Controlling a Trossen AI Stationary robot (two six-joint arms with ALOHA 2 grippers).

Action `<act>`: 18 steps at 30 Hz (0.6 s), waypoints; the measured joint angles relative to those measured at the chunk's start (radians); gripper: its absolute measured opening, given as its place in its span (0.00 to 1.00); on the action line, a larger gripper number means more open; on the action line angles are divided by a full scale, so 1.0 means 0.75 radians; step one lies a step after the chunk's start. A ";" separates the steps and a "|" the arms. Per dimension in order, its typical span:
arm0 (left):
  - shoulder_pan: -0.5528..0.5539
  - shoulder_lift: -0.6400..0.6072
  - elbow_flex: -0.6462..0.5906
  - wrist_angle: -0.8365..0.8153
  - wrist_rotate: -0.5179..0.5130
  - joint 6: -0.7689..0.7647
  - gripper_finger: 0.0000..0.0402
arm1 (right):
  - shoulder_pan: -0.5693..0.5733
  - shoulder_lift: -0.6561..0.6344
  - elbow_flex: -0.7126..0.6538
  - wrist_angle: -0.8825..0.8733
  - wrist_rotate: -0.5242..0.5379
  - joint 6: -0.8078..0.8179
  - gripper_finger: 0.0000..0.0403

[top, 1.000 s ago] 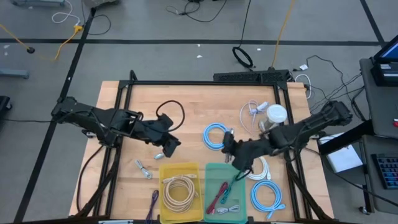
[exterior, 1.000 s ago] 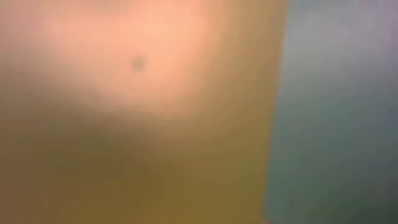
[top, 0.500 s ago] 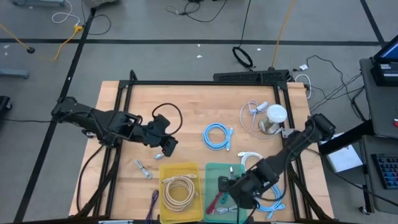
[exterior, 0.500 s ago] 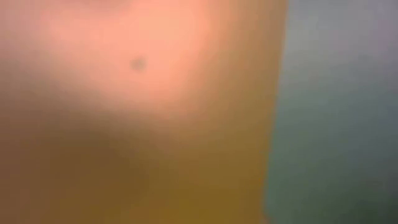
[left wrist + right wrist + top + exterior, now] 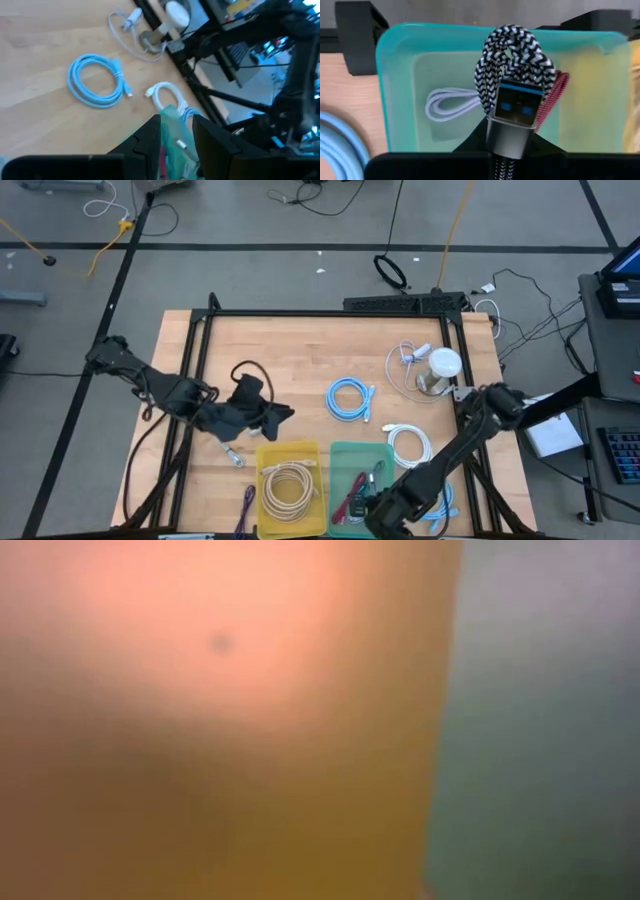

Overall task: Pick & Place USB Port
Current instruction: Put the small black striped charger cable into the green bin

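The right tool (image 5: 512,150) is gripping a black-and-white braided USB cable (image 5: 512,80) directly above the teal plastic bin (image 5: 400,60), release pending; the left tool (image 5: 175,142) is waiting half-open, empty.

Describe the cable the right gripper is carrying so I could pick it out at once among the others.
Start at the teal bin on the table's near edge, beside the yellow bin. The right gripper hangs over it, shut on the braided cable. Unlike the plain white cable and red cable in the bin, it is woven black-and-white with a metal, blue-tongued USB plug.
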 joint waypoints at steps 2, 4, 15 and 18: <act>-0.028 0.009 0.000 0.028 -0.049 -0.001 0.29 | -0.004 0.019 0.000 -0.010 0.001 0.000 0.01; -0.049 0.008 0.000 0.033 -0.083 -0.021 0.29 | -0.013 0.034 -0.001 -0.049 -0.001 -0.001 0.01; -0.081 0.055 0.000 0.026 -0.092 -0.079 0.29 | -0.112 0.048 -0.001 -0.231 -0.013 0.050 0.03; -0.081 0.056 0.000 0.024 -0.088 -0.082 0.29 | -0.126 0.049 -0.001 -0.239 -0.034 0.153 0.12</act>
